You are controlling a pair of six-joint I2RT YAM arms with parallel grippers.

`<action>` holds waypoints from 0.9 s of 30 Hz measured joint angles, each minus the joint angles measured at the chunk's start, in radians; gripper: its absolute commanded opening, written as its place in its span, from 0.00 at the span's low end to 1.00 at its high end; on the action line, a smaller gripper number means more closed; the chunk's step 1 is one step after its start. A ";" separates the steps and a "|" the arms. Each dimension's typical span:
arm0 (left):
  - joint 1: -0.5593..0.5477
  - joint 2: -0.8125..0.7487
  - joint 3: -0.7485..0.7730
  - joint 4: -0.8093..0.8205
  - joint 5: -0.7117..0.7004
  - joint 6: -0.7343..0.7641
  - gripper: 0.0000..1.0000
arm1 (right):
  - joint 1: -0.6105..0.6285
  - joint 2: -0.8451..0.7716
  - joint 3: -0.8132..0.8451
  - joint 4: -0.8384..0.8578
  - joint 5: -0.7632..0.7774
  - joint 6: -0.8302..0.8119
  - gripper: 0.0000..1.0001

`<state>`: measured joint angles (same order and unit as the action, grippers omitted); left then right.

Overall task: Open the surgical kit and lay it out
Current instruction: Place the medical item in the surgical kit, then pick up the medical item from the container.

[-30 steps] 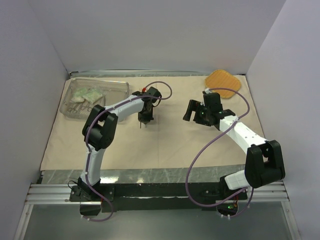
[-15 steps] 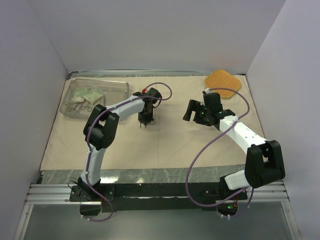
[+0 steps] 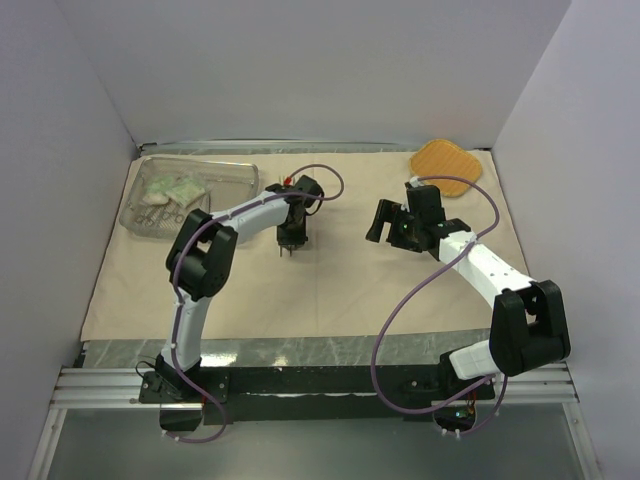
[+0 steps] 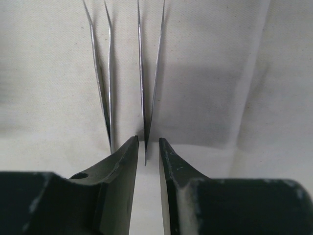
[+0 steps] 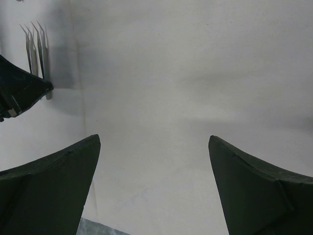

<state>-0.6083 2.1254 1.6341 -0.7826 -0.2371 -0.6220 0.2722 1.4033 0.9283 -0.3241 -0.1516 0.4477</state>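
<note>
Left gripper (image 4: 147,140) fingers stand slightly apart, the joined end of the tweezers (image 4: 142,98) in the gap, unsqueezed, on the cloth (image 4: 220,73) at mid-frame; a second pair (image 4: 109,129) just left; right gripper (image 5: 154,142) spread wide above cloth; tray (image 3: 243,172) with packets (image 3: 172,188) upper left.

Bare cloth (image 3: 330,290) up front; tray (image 3: 250,175) (far left), pad (image 3: 447,160) block corners
</note>
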 measured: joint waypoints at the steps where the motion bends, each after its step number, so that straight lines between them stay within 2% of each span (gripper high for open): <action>1: 0.000 -0.006 -0.003 -0.002 -0.002 0.000 0.31 | 0.000 0.000 0.000 0.000 0.000 0.000 1.00; 10: 0.007 -0.141 -0.014 -0.008 -0.068 0.000 0.32 | 0.000 0.000 0.000 0.002 -0.007 0.000 1.00; 14: 0.045 -0.196 0.004 -0.006 -0.095 0.003 0.33 | 0.000 0.000 0.000 0.003 -0.007 0.000 1.00; 17: 0.120 -0.234 0.005 0.000 -0.116 0.017 0.34 | 0.000 0.000 -0.001 0.004 -0.007 0.000 1.00; 24: 0.410 -0.261 -0.005 0.056 -0.119 0.061 0.35 | 0.000 0.000 -0.016 0.013 -0.007 0.001 1.00; 27: 0.501 -0.251 -0.008 0.076 -0.117 0.079 0.35 | 0.000 0.000 -0.020 0.014 -0.008 0.001 1.00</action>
<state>-0.1070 1.8744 1.6257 -0.7071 -0.3542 -0.5430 0.2722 1.4033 0.9081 -0.3096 -0.1593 0.4488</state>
